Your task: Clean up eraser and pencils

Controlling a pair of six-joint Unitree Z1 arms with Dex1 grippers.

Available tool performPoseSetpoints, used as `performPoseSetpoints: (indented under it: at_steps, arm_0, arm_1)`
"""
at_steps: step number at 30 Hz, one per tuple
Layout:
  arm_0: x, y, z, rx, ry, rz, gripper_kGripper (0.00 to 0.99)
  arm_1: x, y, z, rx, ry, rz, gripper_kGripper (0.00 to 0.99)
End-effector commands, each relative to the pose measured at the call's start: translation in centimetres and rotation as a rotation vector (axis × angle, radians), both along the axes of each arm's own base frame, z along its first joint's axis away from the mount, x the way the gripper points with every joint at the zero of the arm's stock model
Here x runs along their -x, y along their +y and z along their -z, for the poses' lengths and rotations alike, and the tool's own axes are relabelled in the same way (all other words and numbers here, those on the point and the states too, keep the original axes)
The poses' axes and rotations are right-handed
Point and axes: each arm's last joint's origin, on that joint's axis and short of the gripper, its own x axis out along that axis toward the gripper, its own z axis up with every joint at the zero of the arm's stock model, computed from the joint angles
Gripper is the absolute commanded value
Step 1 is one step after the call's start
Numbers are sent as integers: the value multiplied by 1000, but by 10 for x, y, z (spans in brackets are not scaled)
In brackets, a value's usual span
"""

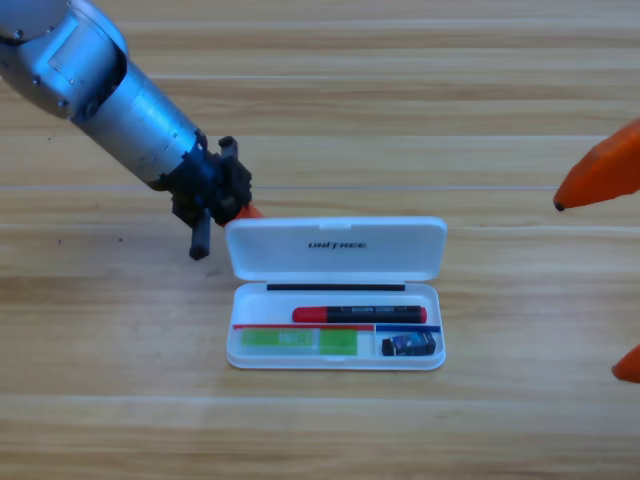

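The white case (336,250) lies open in the middle of the table, its lid folded back. The black-barrelled pencil (360,314) with red cap rests in the tray's upper slot. The light green pencil (298,341) lies in the lower left slot. The eraser (409,345), black and blue, sits in the lower right compartment. My left gripper (244,209) points down at the lid's upper left corner, with only a sliver of orange showing under its black body. My right gripper (588,290) waits at the right edge, jaws wide apart and holding nothing.
The left arm's grey body (100,90) slants in from the top left corner over the wooden table (330,120). Nothing else lies on the wood around the case.
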Motion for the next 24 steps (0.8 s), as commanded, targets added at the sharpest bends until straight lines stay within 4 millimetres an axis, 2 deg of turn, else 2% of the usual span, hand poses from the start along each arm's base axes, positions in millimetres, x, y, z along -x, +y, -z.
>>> performPoseSetpoints:
  at_steps: [1, 11, 24]
  arm_0:
    - [22, -14, -15, 15, 8, 74, 0]
    - [37, -19, -27, 19, 7, 106, 0]
    - [54, -29, -7, -8, 35, 168, 0]
  arm_1:
    - [-3, -4, 7, -1, 15, 21, 954]
    - [-3, -4, 5, -7, 14, 20, 954]
    - [-5, -1, 6, -5, 27, 12, 954]
